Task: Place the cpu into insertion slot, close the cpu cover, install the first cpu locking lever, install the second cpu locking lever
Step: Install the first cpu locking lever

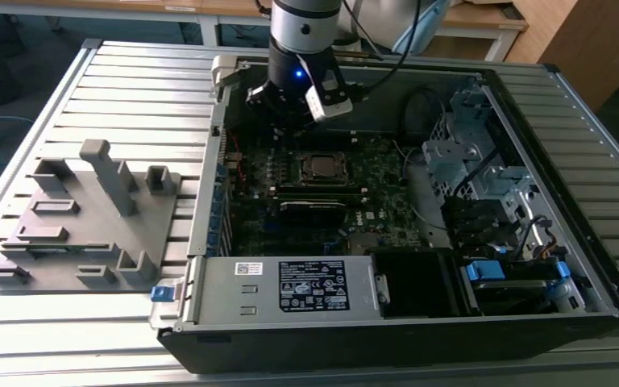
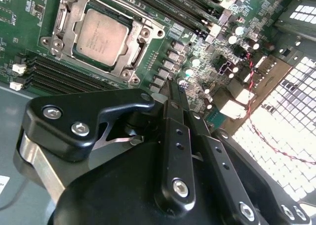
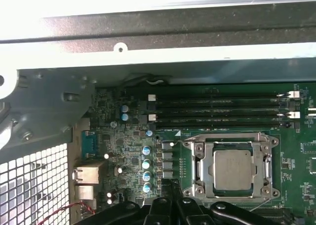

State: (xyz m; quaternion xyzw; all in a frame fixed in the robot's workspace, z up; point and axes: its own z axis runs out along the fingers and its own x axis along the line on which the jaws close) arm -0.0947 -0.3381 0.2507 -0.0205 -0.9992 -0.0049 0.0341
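Note:
The cpu [image 2: 101,34] [image 3: 235,169] lies flat in the insertion slot [image 1: 317,167], grey metal face up. The silver cpu cover [image 2: 132,57] [image 3: 199,166] lies down around it as a frame, the chip showing through its cut-out. In both wrist views thin metal bars run along the socket's sides; I cannot tell whether they are latched. My gripper [image 2: 172,86] [image 3: 170,205] hovers above the motherboard [image 1: 380,201], a short way off the socket on the perforated case wall's side and touching nothing. Its black fingers [image 2: 177,136] are pressed together with nothing between them.
Long black memory slots [image 3: 217,109] run beside the socket. A grey power supply box [image 1: 288,286] fills the case front, drive bays [image 1: 492,185] the exterior view's right. A grey fixture [image 1: 84,210] stands on the slatted table. A red wire [image 2: 256,86] crosses near the perforated case wall [image 3: 29,185].

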